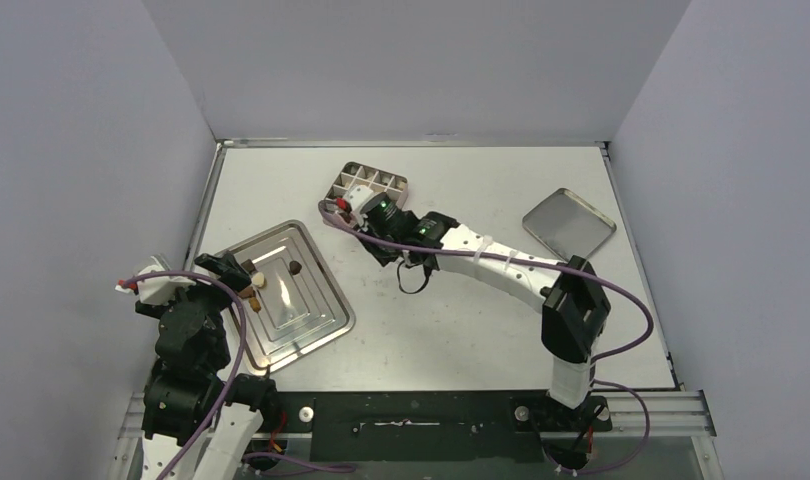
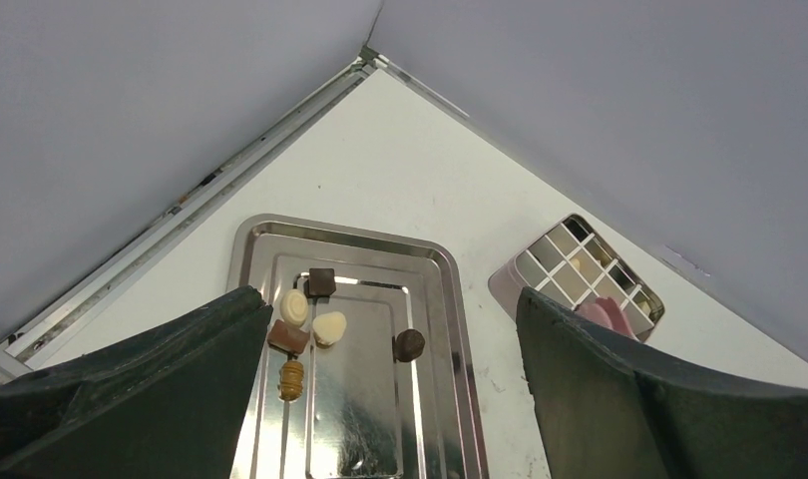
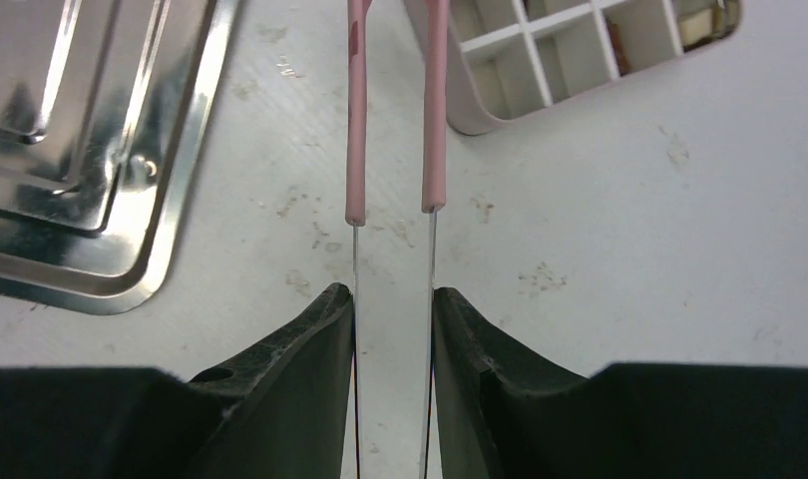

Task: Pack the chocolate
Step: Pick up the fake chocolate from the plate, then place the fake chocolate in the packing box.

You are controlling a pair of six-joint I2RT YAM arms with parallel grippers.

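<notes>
Top external view: the left end effector [image 1: 236, 278] hangs over the left edge of the stepped metal tray [image 1: 311, 320], jaws spread wide and holding nothing. The chocolate [image 1: 294, 267] lies on that tray as small separate pieces. The right end effector [image 1: 353, 202] is at the near edge of the gridded tin [image 1: 381, 182]; the lid [image 1: 569, 222] lies well apart, at the right of the worktop [image 1: 461, 330]. Left wrist view: six pieces rest on the tray's inner steps: a dark square piece [image 2: 321, 282], a white oval piece [image 2: 295, 307] with its long axis running up the frame, a cream heart-like piece [image 2: 329, 327], a brown cube [image 2: 288, 338], a tan ribbed piece [image 2: 292, 379] with its long axis likewise up the frame, and a dark round piece [image 2: 409, 344] set apart to the right. Right wrist view: the jaws are partly closed on tweezers [image 3: 435, 120], whose two pink-sleeved blades point straight ahead, between tray and tin.
</notes>
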